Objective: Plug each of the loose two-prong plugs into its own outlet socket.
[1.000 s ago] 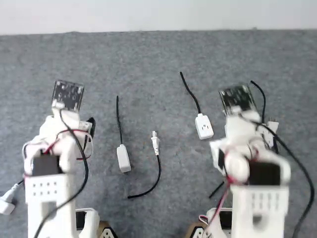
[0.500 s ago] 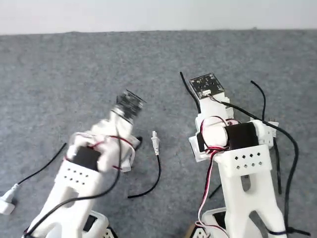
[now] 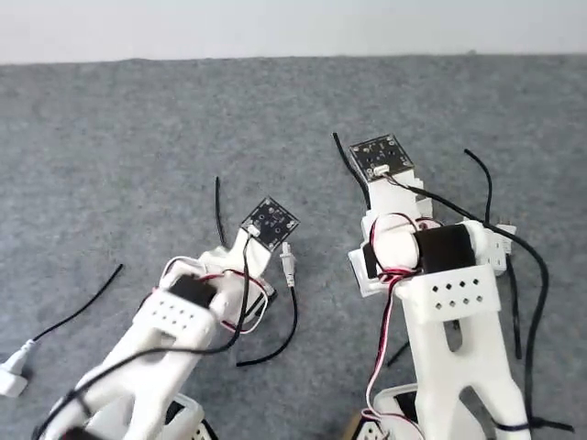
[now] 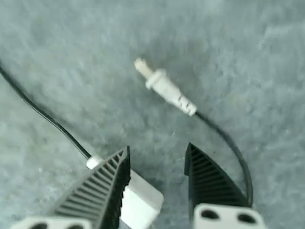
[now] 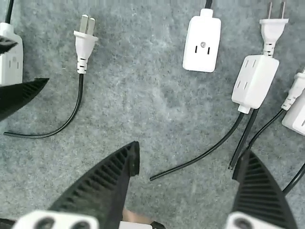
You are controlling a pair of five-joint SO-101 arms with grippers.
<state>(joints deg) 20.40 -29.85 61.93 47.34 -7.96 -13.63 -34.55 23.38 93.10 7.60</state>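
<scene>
A white two-prong plug (image 4: 164,88) on a black cable lies on the grey carpet just beyond my left gripper (image 4: 157,155), which is open and holds nothing. One left finger (image 4: 107,183) overlaps a white socket block (image 4: 141,202). In the high view the same plug (image 3: 288,261) lies beside my left arm's wrist camera (image 3: 271,223). My right gripper (image 5: 190,157) is open above the carpet. Beyond it lie a white outlet socket (image 5: 202,43), a second socket block (image 5: 255,78) and another plug (image 5: 274,26). The middle plug (image 5: 85,43) lies off to one side.
A further white plug (image 3: 11,378) with a black cable lies at the table's left front edge. Loose black cables (image 3: 491,197) trail by the right arm (image 3: 440,266). The far strip of the grey carpet (image 3: 183,119) is bare, ending at a white wall.
My left arm has swung from the left side to the table's middle, over the socket block and next to the plug. My right arm moved over its socket a second ago, then kept still.
</scene>
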